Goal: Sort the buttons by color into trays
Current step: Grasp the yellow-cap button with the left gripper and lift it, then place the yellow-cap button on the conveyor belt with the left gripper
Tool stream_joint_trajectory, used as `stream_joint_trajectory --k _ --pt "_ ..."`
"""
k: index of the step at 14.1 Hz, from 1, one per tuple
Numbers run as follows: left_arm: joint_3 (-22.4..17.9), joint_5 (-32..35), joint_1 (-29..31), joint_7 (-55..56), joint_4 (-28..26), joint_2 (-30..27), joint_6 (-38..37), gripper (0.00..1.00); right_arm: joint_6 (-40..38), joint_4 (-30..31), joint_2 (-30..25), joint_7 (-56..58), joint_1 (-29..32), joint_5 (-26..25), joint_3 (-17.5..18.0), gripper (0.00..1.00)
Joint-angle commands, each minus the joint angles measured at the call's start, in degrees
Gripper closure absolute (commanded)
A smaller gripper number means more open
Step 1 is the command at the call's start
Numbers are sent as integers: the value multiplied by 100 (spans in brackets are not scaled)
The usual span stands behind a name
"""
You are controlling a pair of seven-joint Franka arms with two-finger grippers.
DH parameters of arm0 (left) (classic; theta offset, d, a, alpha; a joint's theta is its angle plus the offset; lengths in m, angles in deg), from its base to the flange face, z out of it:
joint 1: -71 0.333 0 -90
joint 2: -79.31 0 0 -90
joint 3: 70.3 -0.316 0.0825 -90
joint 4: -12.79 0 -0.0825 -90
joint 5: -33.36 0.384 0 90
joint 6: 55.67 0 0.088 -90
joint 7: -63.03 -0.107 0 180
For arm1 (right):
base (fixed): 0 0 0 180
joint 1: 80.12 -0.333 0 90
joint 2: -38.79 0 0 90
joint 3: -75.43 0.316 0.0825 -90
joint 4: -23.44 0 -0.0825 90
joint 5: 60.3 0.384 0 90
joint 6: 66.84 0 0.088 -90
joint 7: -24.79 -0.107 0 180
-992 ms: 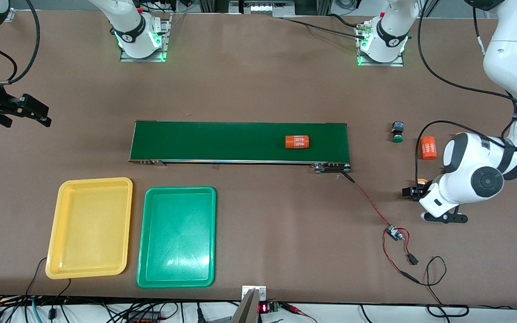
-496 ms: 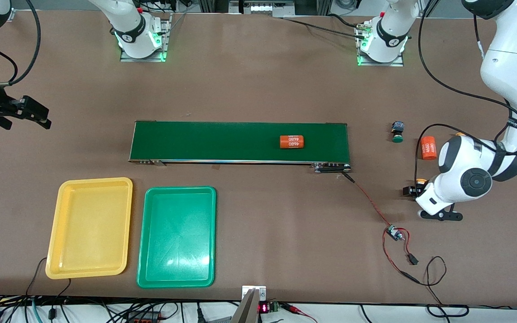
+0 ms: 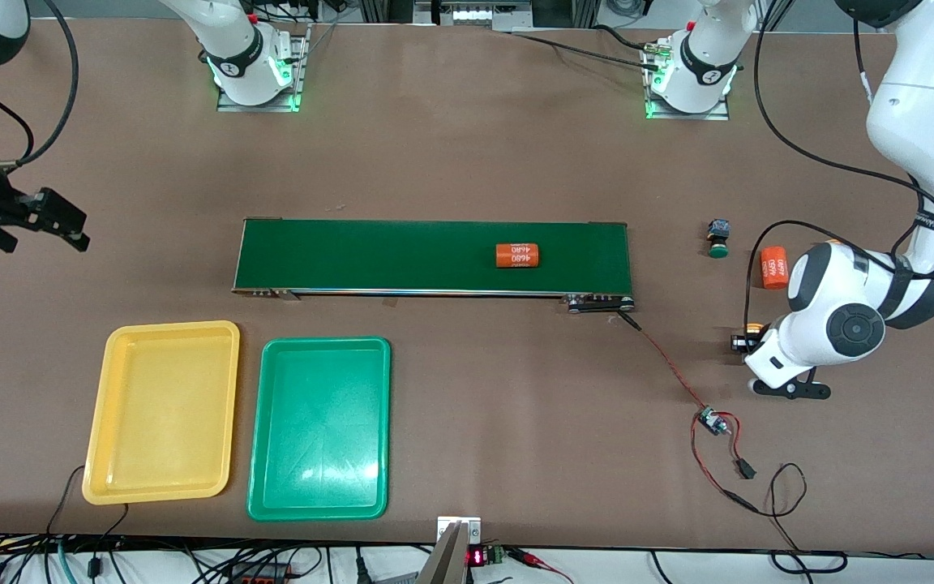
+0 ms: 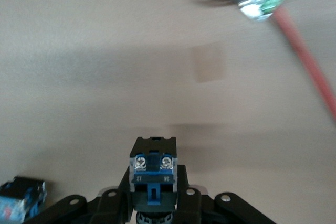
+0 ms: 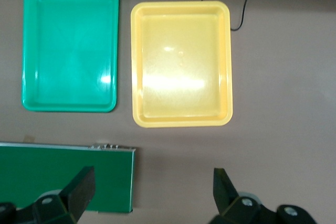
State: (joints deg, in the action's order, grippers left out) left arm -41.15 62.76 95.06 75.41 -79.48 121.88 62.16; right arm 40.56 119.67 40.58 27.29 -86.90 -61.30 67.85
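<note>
Brown counter [image 3: 467,146] throughout. Right pincer [image 3: 49,217] waits open at the right arm's end, over bare counter. Yellow tray [image 3: 161,411] and green tray [image 3: 319,428] sit empty, side by side. Left pincer [image 4: 153,203] is clamped on a yellow button [image 4: 153,174], well apart from both trays, toward the left arm's end.

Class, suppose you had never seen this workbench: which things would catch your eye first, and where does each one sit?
Two bright trays lie side by side nearest the front camera: the yellow tray at the right arm's end, the green tray beside it. Farther from the camera runs the dark-green conveyor belt, carrying an orange cylinder. At the left arm's end, the left gripper has its jaws shut on a yellow-capped button.
</note>
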Motion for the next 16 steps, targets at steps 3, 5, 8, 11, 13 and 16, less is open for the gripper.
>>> stream_joint_trajectory --k 3,5,8,11,13,16 --pt "1108 -135 90 403 334 -275 -1296 79 -1097 -42 -232 -31 169 -101 45 0" --pt "1782 -600 169 1198 106 -337 -1315 79 -985 -60 117 -39 133 -84 125 0" --pt "2611 -541 38 2800 -482 -328 -1106 79 -862 -78 190 -39 -25 -110 116 0" --pt "2736 -523 -182 3454 -1167 -407 -307 79 -422 -104 242 -48 -60 -67 125 0" --pt "2728 -515 -200 3655 -1616 -407 334 79 -246 -113 278 -39 -17 -75 99 0" --pt "2719 1 -454 4367 -1960 -416 592 77 -158 -122 295 -31 10 -119 63 0"
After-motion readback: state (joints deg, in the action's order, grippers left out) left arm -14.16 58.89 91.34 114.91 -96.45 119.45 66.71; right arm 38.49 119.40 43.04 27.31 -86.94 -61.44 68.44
